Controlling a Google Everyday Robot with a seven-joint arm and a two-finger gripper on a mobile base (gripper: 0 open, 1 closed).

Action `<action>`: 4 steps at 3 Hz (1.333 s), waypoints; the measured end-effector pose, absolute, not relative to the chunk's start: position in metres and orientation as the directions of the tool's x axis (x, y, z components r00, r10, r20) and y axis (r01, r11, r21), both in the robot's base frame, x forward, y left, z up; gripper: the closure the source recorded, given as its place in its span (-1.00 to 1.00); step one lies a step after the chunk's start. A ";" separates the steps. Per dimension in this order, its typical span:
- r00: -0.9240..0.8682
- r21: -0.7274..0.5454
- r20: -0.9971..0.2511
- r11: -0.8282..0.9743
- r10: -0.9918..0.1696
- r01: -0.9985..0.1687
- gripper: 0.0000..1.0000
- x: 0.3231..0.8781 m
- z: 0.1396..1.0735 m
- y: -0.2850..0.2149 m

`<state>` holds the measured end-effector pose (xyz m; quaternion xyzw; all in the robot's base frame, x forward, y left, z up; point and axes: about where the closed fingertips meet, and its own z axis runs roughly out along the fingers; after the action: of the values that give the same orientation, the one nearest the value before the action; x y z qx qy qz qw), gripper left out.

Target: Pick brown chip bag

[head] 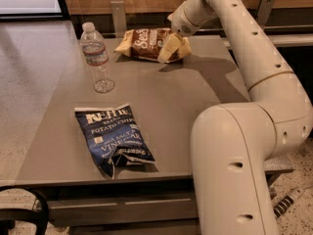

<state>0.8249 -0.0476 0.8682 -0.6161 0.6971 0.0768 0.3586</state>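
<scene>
The brown chip bag lies flat at the far edge of the grey table, dark brown in the middle with a tan end on the left and white script lettering. My gripper is down at the bag's right end and covers that end. Its two cream fingers stand apart, open, touching or just above the bag. The bag rests on the table.
A clear water bottle stands upright at the far left of the table. A dark blue potato chip bag lies near the front edge. My arm reaches along the table's right side. A wooden wall runs behind the table.
</scene>
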 end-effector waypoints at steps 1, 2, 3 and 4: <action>0.003 -0.364 -0.558 0.241 -0.830 -0.900 -1.00 0.837 0.870 -0.045; -0.054 -0.396 -0.470 0.265 -0.881 -0.879 -1.00 0.848 0.869 -0.041; -0.101 -0.390 -0.413 0.276 -0.905 -0.878 -1.00 0.850 0.857 -0.032; -0.138 -0.328 -0.404 0.284 -0.904 -0.901 -0.97 0.843 0.833 -0.021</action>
<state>0.8433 -0.0208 0.8334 -0.5982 0.7544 -0.0031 0.2704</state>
